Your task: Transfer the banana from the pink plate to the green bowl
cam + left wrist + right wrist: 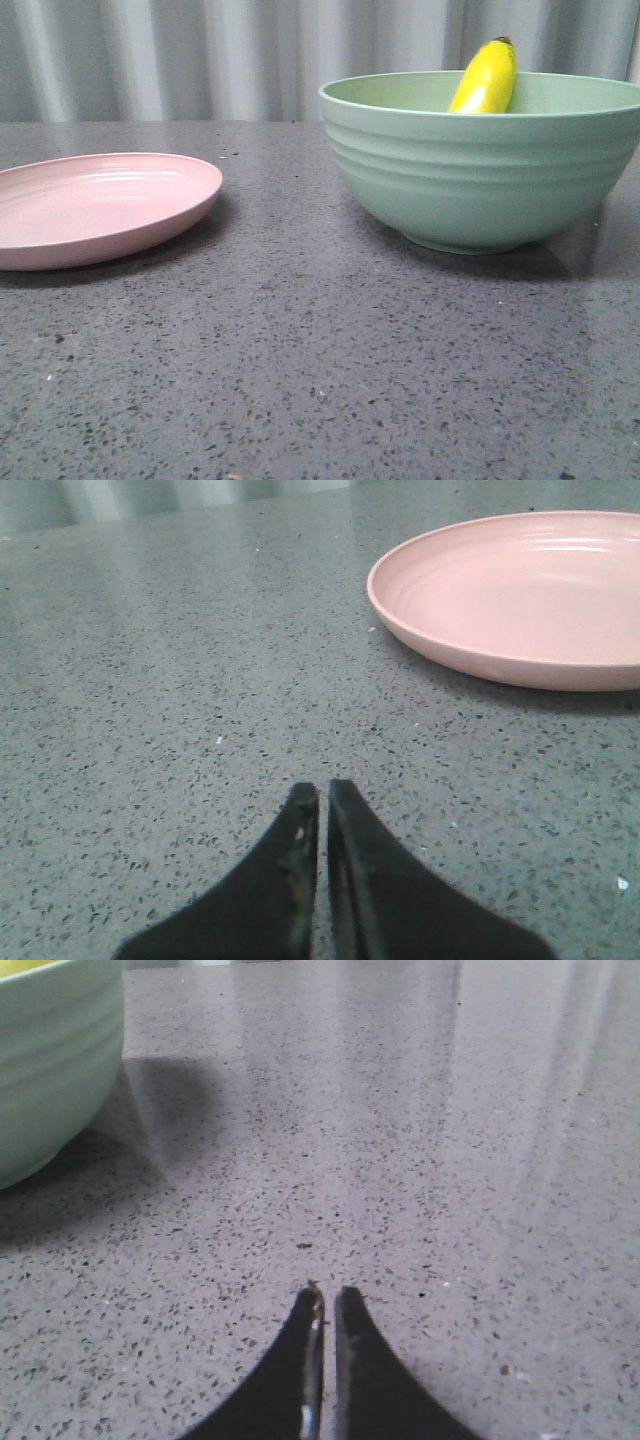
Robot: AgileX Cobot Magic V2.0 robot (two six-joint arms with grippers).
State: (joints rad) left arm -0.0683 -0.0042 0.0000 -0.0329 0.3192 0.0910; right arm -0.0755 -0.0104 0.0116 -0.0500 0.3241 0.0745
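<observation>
The yellow banana (487,77) stands inside the green bowl (480,170) at the right, its dark tip above the rim. The pink plate (95,205) lies at the left with nothing on it. No gripper shows in the front view. In the left wrist view my left gripper (323,792) is shut and holds nothing, low over the table, apart from the pink plate (520,595). In the right wrist view my right gripper (328,1298) is shut and holds nothing, apart from the green bowl (50,1060).
The table is a dark grey speckled stone top (300,360). A pale pleated curtain (200,55) hangs behind it.
</observation>
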